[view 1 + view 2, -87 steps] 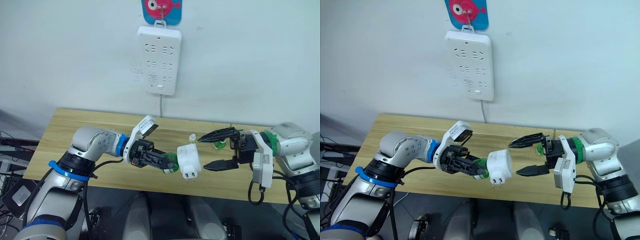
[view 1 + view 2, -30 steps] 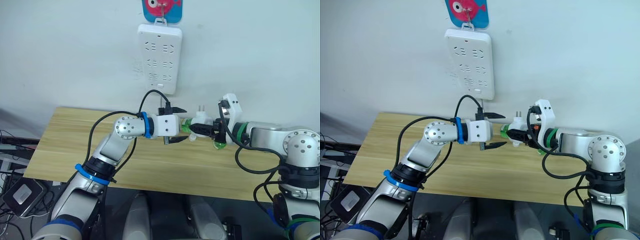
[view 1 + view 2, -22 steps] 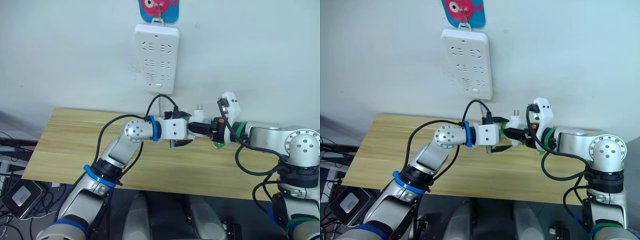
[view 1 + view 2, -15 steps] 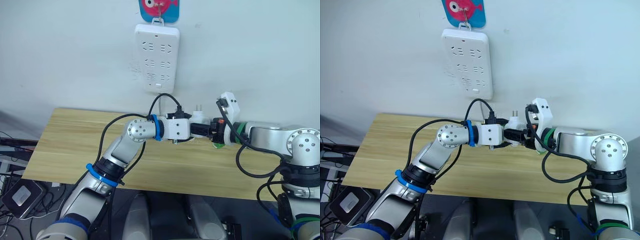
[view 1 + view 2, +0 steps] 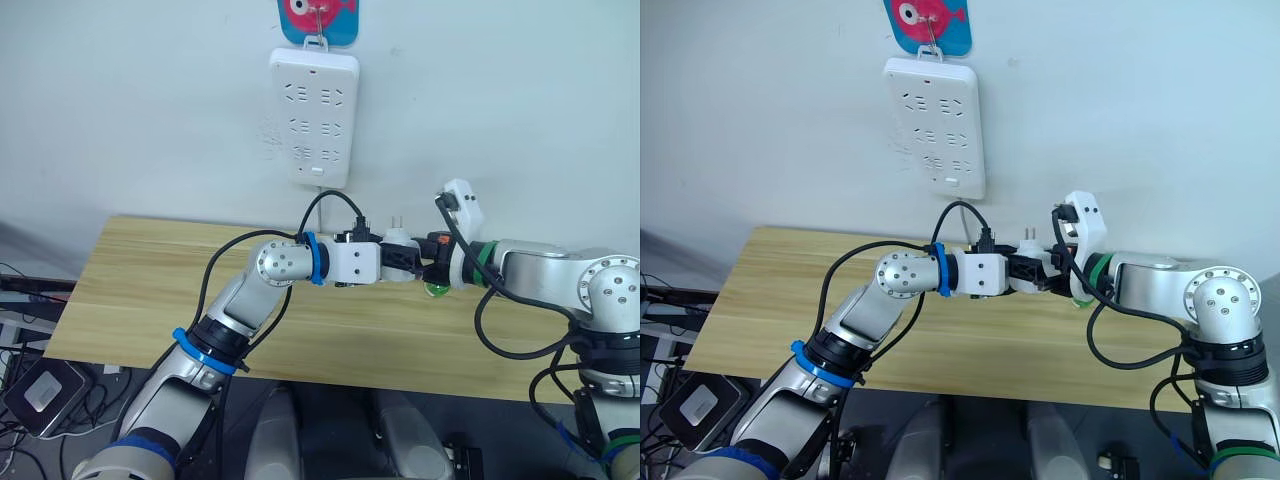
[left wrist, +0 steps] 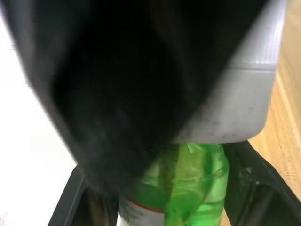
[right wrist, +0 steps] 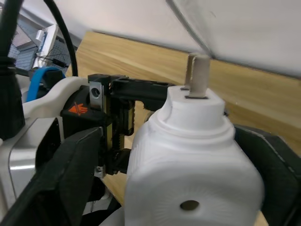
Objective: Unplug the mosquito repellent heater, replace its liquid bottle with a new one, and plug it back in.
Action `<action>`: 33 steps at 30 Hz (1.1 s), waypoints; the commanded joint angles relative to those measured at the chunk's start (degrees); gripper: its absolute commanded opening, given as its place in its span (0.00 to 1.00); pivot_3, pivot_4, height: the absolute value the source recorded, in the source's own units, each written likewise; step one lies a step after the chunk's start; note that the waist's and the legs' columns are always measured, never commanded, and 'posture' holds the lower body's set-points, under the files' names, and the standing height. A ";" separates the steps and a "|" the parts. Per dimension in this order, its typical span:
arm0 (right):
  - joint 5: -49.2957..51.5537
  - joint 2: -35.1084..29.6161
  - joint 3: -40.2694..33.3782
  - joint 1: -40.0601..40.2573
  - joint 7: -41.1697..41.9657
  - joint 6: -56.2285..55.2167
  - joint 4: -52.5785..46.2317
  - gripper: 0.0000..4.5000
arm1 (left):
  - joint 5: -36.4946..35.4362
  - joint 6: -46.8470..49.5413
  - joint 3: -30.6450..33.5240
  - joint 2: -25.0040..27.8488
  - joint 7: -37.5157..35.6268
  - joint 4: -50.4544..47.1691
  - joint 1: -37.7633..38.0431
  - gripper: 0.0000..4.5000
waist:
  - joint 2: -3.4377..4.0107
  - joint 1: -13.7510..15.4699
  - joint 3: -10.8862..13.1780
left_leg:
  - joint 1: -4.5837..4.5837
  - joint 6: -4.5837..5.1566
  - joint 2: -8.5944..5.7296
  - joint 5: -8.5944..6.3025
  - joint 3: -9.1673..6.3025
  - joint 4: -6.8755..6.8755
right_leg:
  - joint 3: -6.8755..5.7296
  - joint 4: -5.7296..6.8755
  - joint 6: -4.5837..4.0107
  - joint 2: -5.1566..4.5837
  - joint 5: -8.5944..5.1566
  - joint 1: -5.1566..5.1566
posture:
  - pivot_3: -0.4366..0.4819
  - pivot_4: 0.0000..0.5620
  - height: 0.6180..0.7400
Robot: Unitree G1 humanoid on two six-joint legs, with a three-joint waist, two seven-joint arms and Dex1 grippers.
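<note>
Above the pale wooden table (image 5: 150, 290), the two arms meet in mid-air: the right pincer (image 7: 155, 188) is open wide around the mosquito repellent heater (image 7: 188, 174), prongs up, while the left pincer (image 6: 155, 197) is closed around the green bottle (image 6: 193, 183) fitted to it. Behind, a white power strip (image 5: 314, 118) hangs on the plain wall (image 5: 130, 100).

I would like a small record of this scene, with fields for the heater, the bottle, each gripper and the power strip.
heater: mosquito repellent heater held above the table, prongs up
bottle: green bottle at the heater's side
left gripper: left gripper shut on the bottle
right gripper: right gripper open wide around the heater
power strip: white power strip on the wall, nothing plugged in
</note>
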 commanded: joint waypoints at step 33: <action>-35.15 18.02 0.22 13.64 11.87 -19.35 -16.87 0.86 | -26.52 19.38 12.12 -16.90 9.79 -8.11 10.21 0.50 | 0.17 -2.69 -2.23 | -0.07 -0.06 0.01 0.26 -0.09 0.04 | -0.02 0.06 0.02 0.09 0.16 -0.02 | 0.27 0.41 1.00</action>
